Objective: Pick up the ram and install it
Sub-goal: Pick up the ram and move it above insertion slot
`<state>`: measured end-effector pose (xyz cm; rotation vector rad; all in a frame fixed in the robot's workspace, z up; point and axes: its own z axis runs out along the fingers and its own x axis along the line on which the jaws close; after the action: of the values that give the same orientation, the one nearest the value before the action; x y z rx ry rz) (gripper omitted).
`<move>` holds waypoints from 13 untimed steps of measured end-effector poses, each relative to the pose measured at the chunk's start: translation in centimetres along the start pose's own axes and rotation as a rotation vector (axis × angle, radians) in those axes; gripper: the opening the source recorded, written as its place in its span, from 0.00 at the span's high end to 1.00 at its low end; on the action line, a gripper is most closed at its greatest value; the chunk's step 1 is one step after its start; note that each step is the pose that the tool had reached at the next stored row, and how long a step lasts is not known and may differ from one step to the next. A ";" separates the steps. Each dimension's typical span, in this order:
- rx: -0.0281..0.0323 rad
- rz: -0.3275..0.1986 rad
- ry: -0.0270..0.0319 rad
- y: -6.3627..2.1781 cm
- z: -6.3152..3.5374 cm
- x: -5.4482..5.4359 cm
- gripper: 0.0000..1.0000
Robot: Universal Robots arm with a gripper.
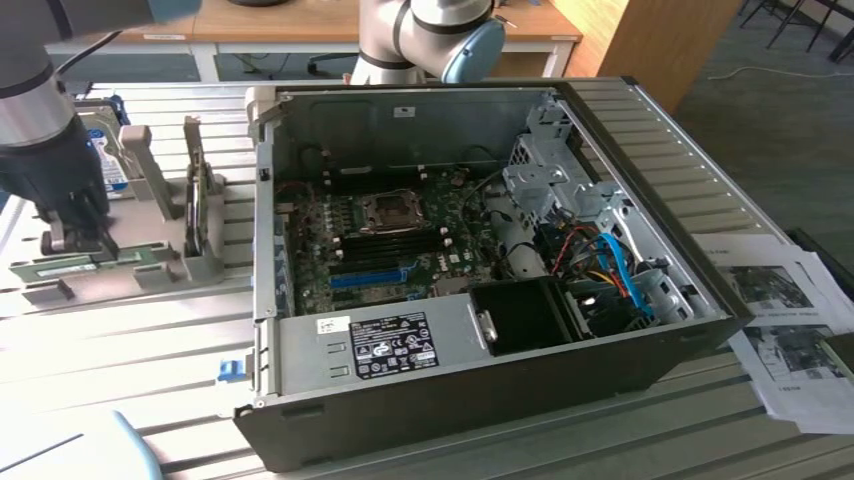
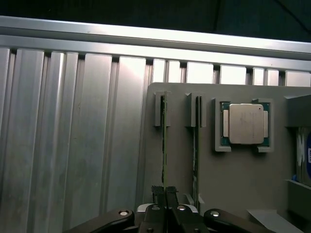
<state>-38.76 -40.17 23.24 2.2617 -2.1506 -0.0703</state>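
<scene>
The pincer (image 2: 164, 190) stands over the grey parts holder (image 2: 233, 194) on the slatted aluminium counter (image 2: 73, 145), to the exterior view's left of the open computer case (image 1: 400, 410). Its two dark pads are drawn together with hardly a gap, and the thin top edge of the ram (image 2: 164, 145) runs straight in between them, so I judge it closed on that stick.

The ram stands on its long edge in a narrow slot of the holder, its far end caught between two upright cheeks; held upright like that, its top edge is free for a grip from above, and the contacts presumably face down, as a socket would need them. Whether it is raised at all I cannot tell; it looks seated in its slot.

A second memory stick (image 2: 196, 145) stands on edge just beside it in a parallel slot, untouched; past that a processor (image 2: 245, 124) lies flat in its own recess.

In the case, well apart from the holder, the motherboard (image 1: 400, 270) lies face up with its black memory slots (image 1: 400, 238) near the processor socket (image 1: 394, 208). The side panel is off, which leaves a way in from above; the ram is not yet installed.
</scene>
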 end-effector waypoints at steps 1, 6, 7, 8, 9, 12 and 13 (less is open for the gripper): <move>0.0000 0.000 0.0000 0.01 -0.11 0.0 0.89; -0.0002 0.000 0.0001 0.03 -0.69 0.0 0.89; -0.0001 0.000 0.0001 0.04 -0.80 0.0 0.89; -0.0001 0.000 0.0001 0.04 -0.92 0.0 0.89; -0.0002 0.000 0.0001 0.05 -1.05 0.0 0.89; -0.0001 0.000 0.0001 0.06 -1.38 0.0 0.89; -0.0001 0.000 0.0000 0.07 -1.49 0.0 0.89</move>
<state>-38.76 -40.17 24.72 2.2616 -2.1505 -0.0703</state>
